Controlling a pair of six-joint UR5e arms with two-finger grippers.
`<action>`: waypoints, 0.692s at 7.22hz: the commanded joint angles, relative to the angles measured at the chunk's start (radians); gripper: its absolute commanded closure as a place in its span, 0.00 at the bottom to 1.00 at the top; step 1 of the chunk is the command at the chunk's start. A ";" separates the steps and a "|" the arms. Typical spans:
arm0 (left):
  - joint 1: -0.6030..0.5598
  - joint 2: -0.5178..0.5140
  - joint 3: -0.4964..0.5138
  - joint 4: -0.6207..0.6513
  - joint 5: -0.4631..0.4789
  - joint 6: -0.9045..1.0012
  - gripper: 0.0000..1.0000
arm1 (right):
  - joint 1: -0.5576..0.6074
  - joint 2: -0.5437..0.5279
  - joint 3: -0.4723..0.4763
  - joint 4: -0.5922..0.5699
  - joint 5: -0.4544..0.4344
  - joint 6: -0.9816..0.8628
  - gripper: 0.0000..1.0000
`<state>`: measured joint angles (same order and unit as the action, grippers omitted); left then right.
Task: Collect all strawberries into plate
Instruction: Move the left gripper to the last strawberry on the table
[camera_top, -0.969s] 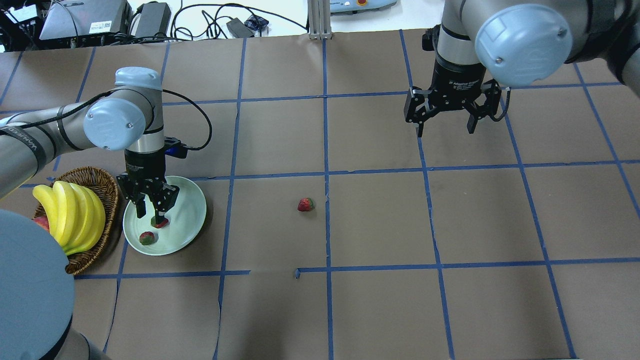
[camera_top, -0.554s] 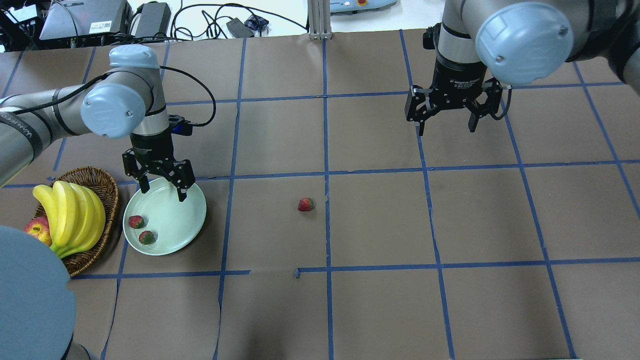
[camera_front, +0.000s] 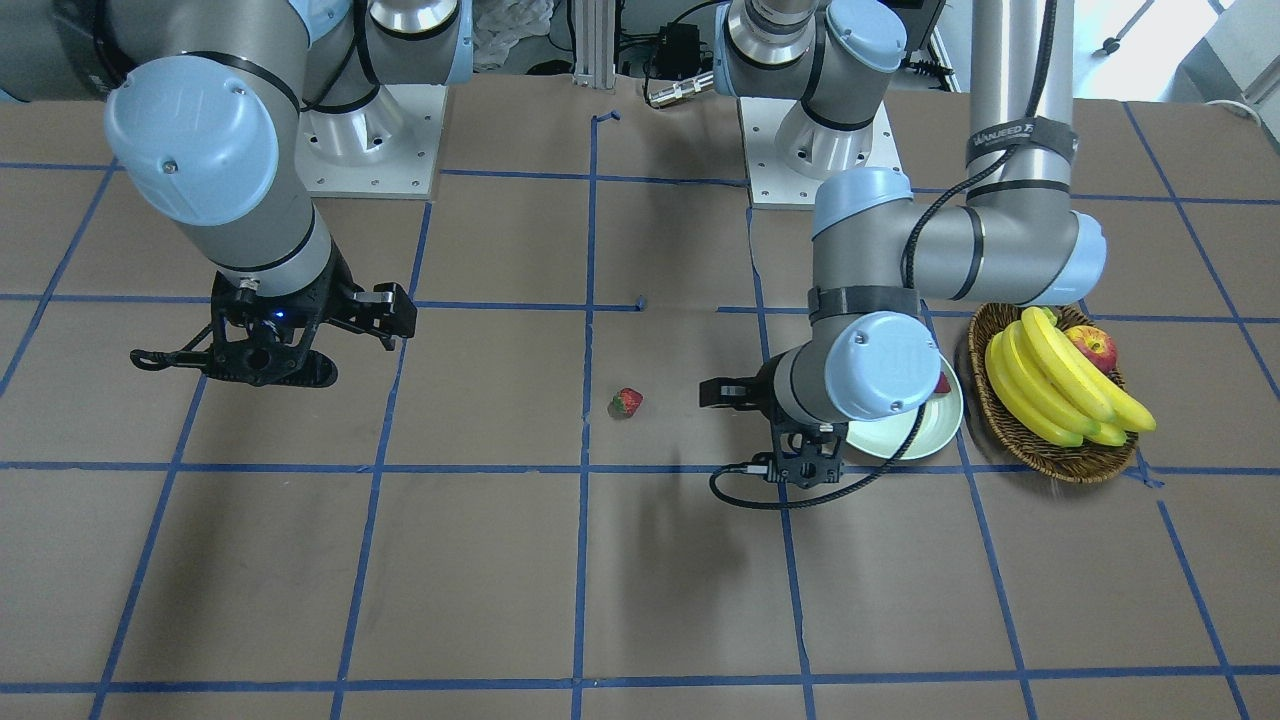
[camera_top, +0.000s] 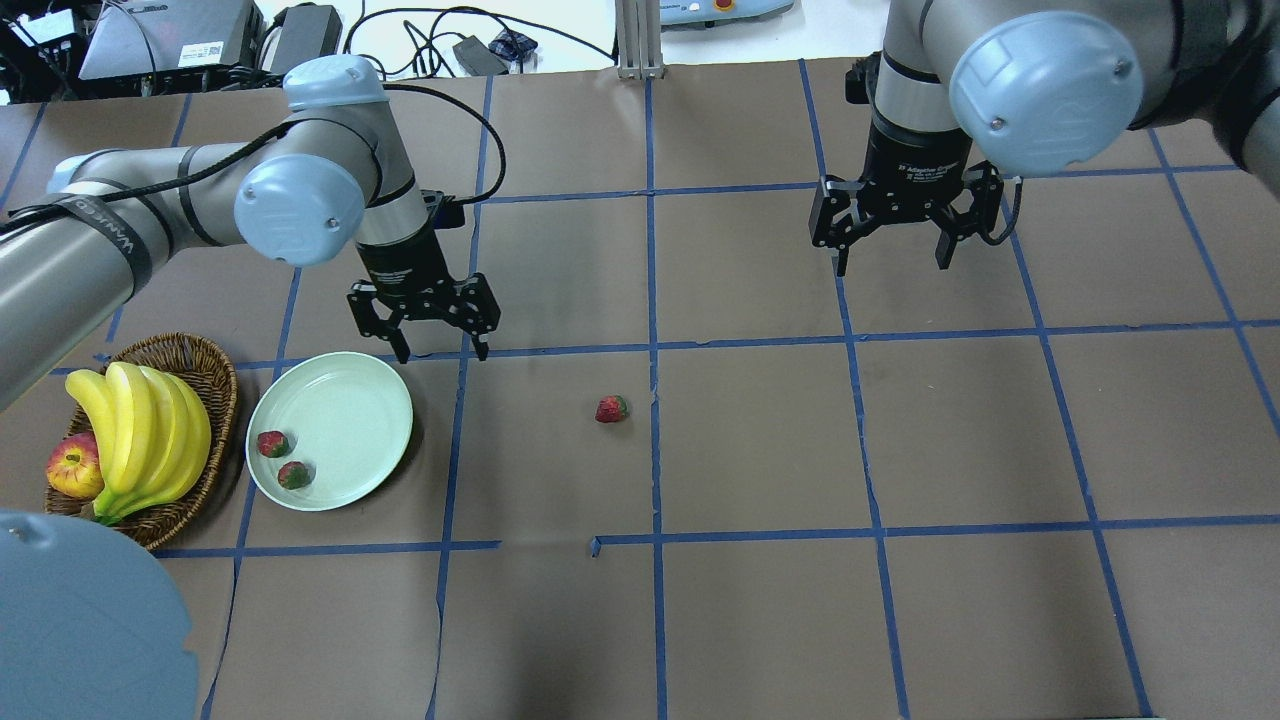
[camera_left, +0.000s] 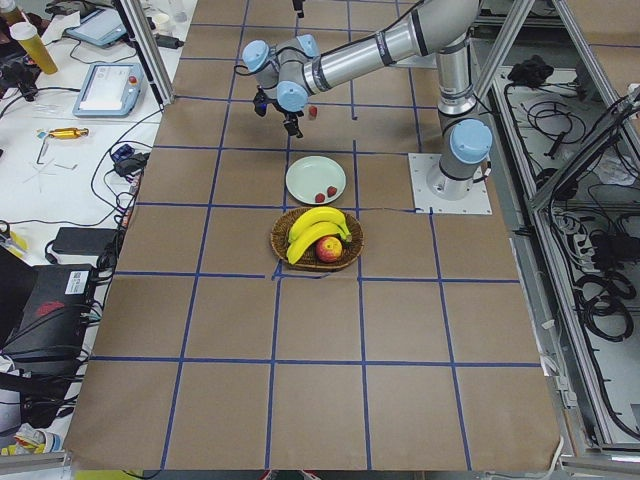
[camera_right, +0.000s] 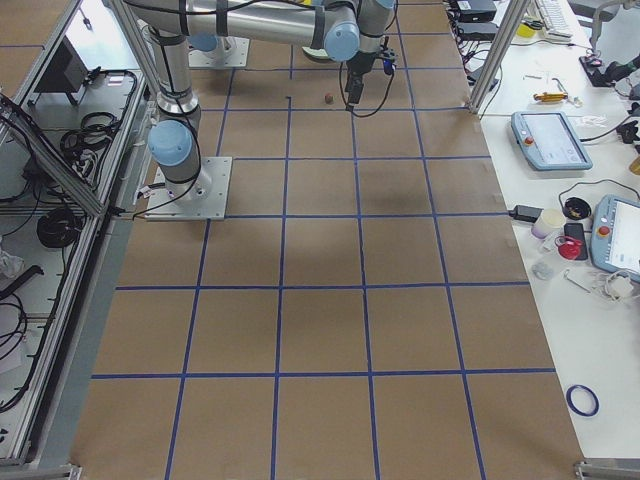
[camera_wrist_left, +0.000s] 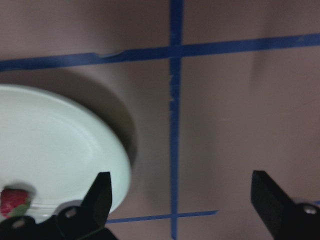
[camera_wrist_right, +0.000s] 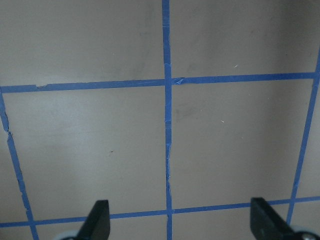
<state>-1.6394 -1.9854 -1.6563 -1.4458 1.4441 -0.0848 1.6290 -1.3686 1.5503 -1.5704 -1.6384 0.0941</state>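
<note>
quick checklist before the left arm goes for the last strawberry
1. Left pincer open and empty: ok, its fingers are apart with nothing between them in the wrist view.
2. Two strawberries in the plate: ok, both lie near its rim on the wicker basket side.
3. Last strawberry reachable: ok, it lies alone on the table.
4. Path from the left pincer to it: ok, only bare paper in between.
5. Right pincer out of the way: ok, open, well off to the robot's right.
6. Room in the plate: ok, most of it is bare.
</note>
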 joint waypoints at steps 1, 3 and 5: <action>-0.098 -0.021 -0.002 0.007 -0.106 -0.130 0.00 | 0.000 0.000 -0.001 0.001 0.000 -0.001 0.00; -0.120 -0.068 -0.005 0.051 -0.191 -0.138 0.00 | 0.000 0.000 0.001 0.007 0.000 -0.002 0.00; -0.125 -0.117 -0.005 0.076 -0.192 -0.138 0.01 | -0.001 0.000 0.002 0.009 0.000 -0.005 0.00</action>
<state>-1.7592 -2.0734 -1.6609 -1.3839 1.2584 -0.2212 1.6289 -1.3683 1.5513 -1.5634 -1.6383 0.0901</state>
